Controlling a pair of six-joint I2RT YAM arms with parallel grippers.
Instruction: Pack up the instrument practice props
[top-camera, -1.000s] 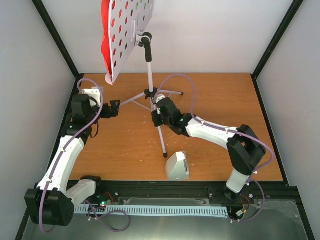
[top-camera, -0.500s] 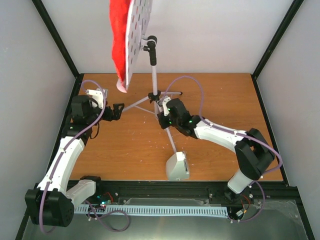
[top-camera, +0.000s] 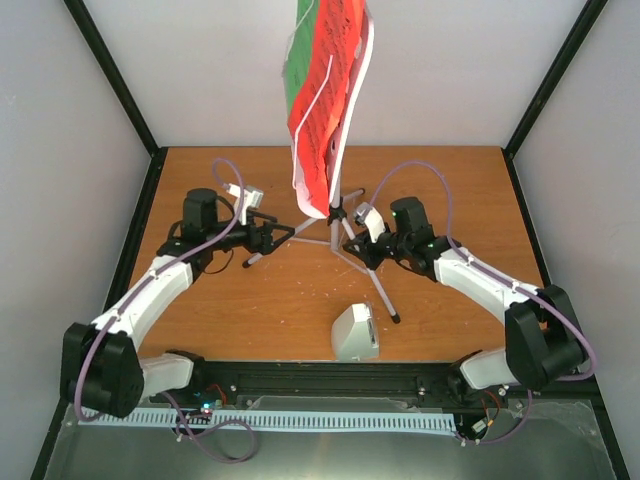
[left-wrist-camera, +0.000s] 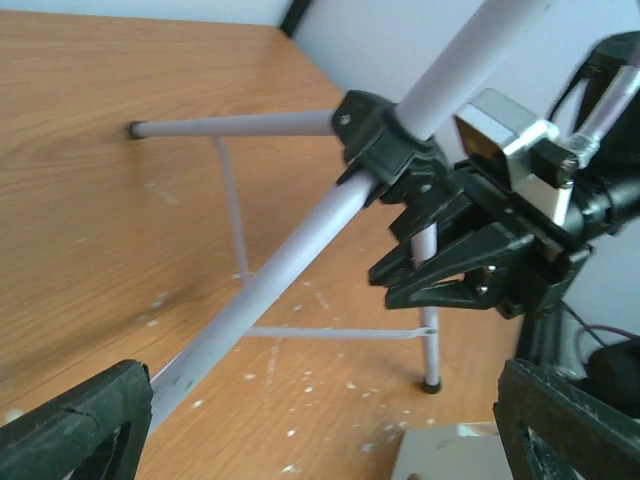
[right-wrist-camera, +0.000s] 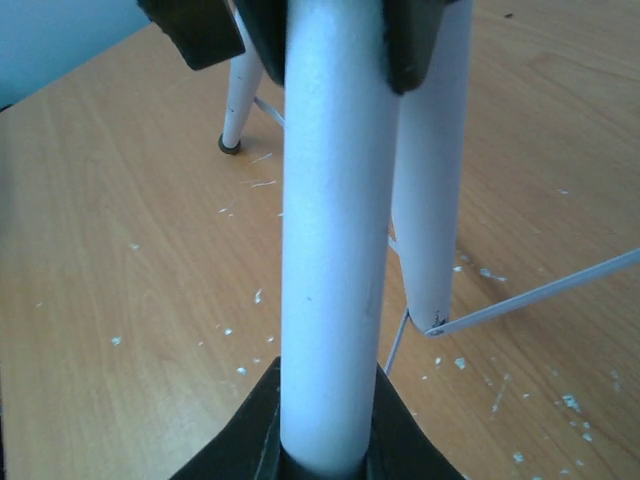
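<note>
The music stand's silver tripod (top-camera: 386, 298) stands mid-table. A red sheet (top-camera: 325, 115) and a green sheet (top-camera: 300, 70) hang on its desk, facing the camera and hiding most of it. My right gripper (top-camera: 370, 252) is shut on the near-right tripod leg (right-wrist-camera: 330, 250), which fills its jaws (right-wrist-camera: 322, 445). The left gripper (top-camera: 271, 238) is open above the left leg (left-wrist-camera: 260, 290); that leg runs close to its left finger (left-wrist-camera: 75, 425). The white metronome (top-camera: 355, 333) sits on the table's near edge, apart from both grippers.
Black frame posts and white walls enclose the wooden table (top-camera: 250, 300). The black rail (top-camera: 330, 378) with both arm bases runs along the near edge. Purple cables loop over each arm. White specks litter the wood (left-wrist-camera: 300, 400).
The stand has swung round, so the sheets now face the camera. My right gripper closed on a tripod leg and moved right. The left gripper moved in over the left leg.
</note>
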